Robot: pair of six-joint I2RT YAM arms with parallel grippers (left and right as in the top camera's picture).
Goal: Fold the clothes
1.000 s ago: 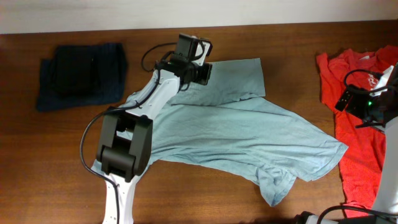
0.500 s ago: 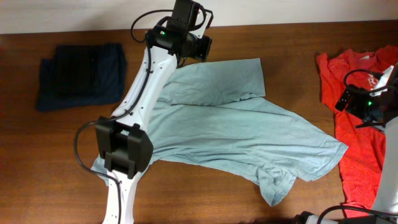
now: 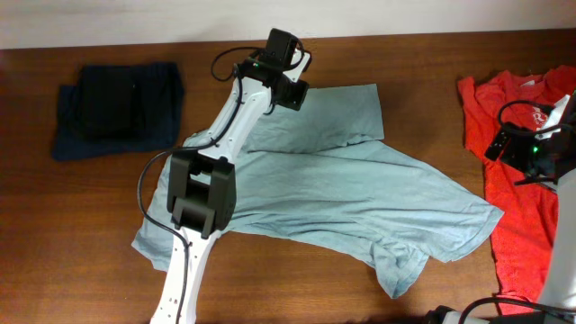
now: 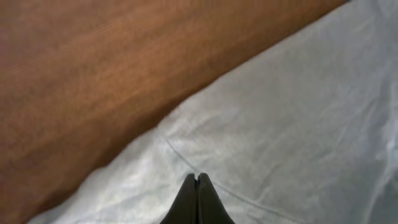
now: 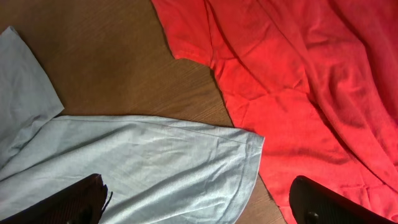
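Note:
A light blue T-shirt lies spread and wrinkled on the wooden table, with one sleeve folded over at the back. My left gripper is at the shirt's back edge. In the left wrist view its fingers are pressed together just above the blue cloth, and I see no cloth between them. My right gripper hovers at the right, open wide and empty. It is above the blue shirt's hem and a red shirt.
The red shirt lies crumpled at the table's right edge. A folded dark navy garment sits at the back left. Bare wood shows at the front left and along the back.
My left gripper rose and swung toward the table's back, then came down again to the blue shirt's back edge. The shirt and the right arm have not moved.

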